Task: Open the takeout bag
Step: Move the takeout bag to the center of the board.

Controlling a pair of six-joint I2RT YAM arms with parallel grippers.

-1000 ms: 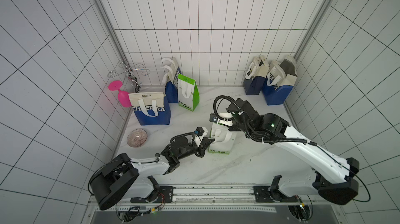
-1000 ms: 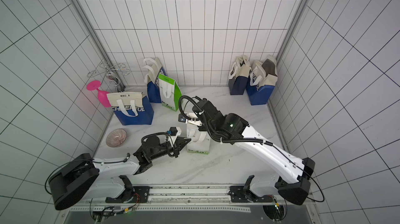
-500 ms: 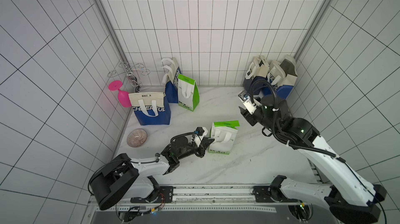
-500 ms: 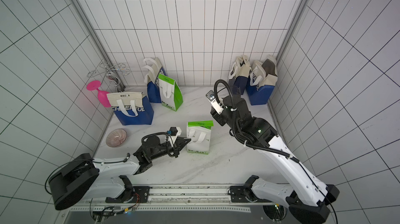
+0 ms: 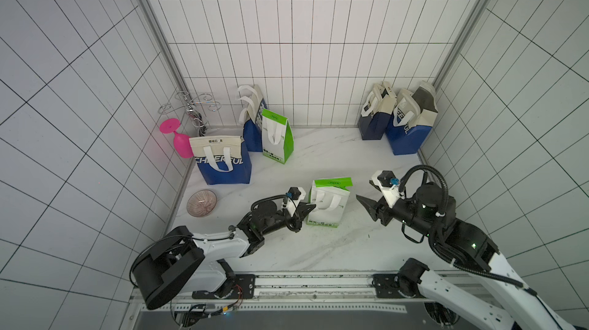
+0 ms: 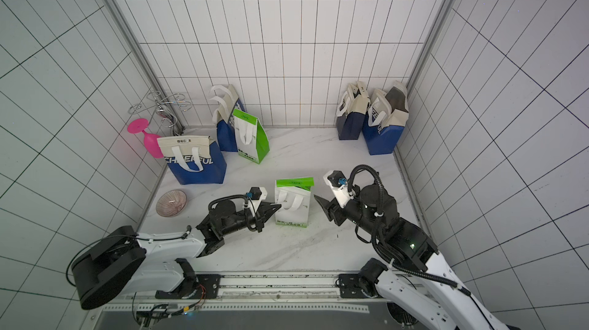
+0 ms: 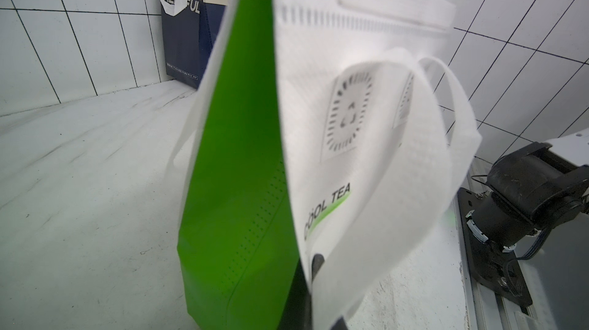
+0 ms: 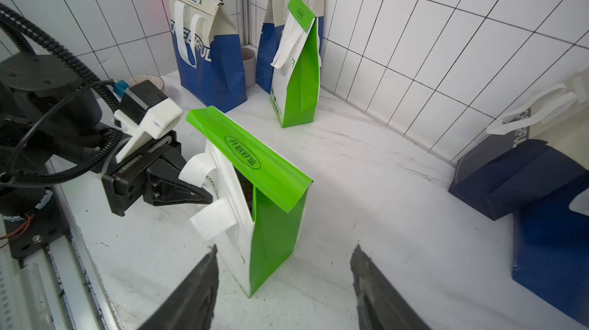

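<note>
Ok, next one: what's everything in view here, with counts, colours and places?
front takeout bag: 1, green and white, mid-table, upright, flap open
second green-and-white bag: 1, back left, upright
blue-and-cream bags: 4, two back left, two back right corner
goblet: 1, pink, far left
wire rack: 1, chrome, back left corner
bowl: 1, pinkish, left edge
cup: 1, mauve, between back-left bags
table: 1, white marble
left gripper: 1, black, shut on the front takeout bag's handle
right gripper: 1, black, open, beside that bag, not touching

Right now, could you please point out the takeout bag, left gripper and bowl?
takeout bag (image 5: pixel 326 217), in a top view, white front.
left gripper (image 5: pixel 312 207), in a top view, between fingertips.
bowl (image 5: pixel 201 203), in a top view, ribbed centre.
</note>
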